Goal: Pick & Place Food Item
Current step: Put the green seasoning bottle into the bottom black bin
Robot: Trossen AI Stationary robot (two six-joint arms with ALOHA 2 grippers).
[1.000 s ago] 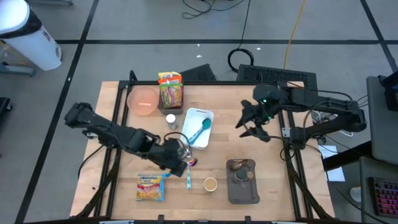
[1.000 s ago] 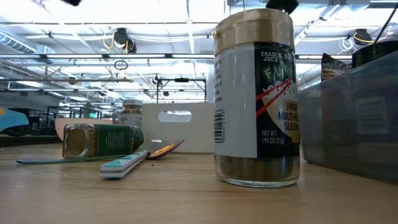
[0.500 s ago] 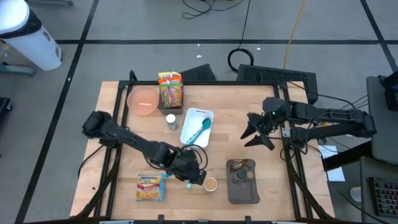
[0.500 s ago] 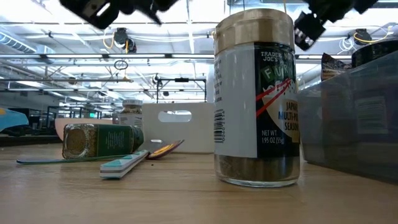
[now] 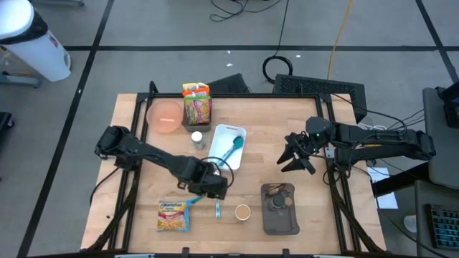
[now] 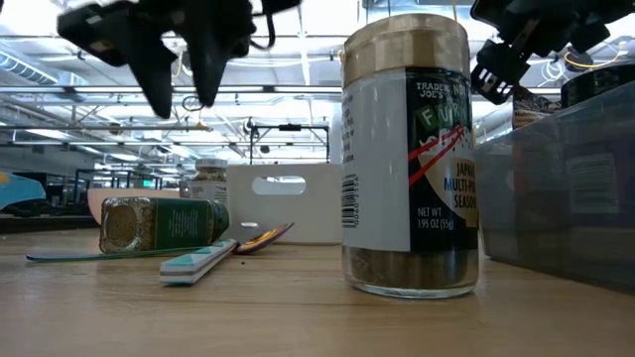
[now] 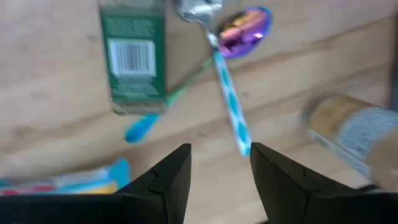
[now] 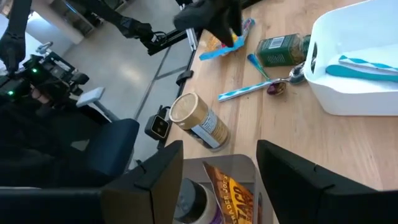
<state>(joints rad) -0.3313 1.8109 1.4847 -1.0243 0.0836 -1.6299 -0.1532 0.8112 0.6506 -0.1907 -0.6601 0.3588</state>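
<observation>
Left hand point(image 7: 217, 165) part-open — empty, above spoon point(image 7: 233, 37).

Blurred jar point(image 7: 351, 134) at frame edge

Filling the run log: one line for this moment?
left hand: open, empty, above green jar and spoon | right hand: open, empty, table's right side | nothing held
</observation>
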